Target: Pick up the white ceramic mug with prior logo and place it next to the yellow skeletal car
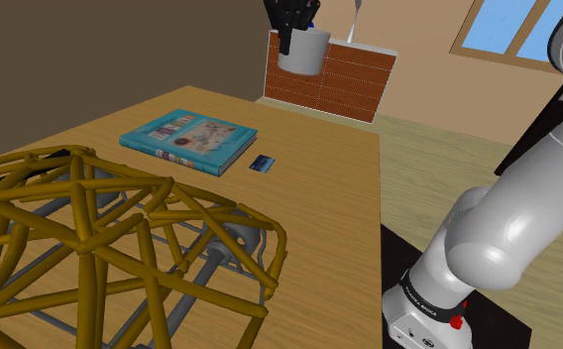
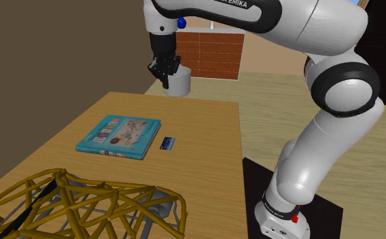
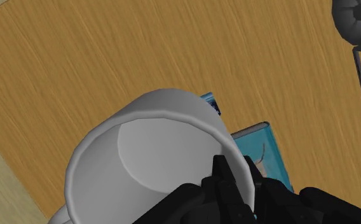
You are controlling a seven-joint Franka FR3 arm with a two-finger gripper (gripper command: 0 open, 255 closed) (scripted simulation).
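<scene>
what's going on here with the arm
The black two-finger gripper is shut on the rim of a plain white mug, holding it in the air above the far end of the wooden table. The yellow skeletal car frame sits at the near end, in front of a teal book; the mug is not yet placed.

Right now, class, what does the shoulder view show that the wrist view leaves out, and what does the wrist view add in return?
Shoulder view's extras: the lattice frame of the yellow skeletal car, a red-brown brick-patterned block, a blue-paned window and the white robot arm.
Wrist view's extra: the hollow, empty inside of the plain white mug.
Shared: that mug, the black claw clamped on its rim, the teal hardcover book and the wooden table.
</scene>
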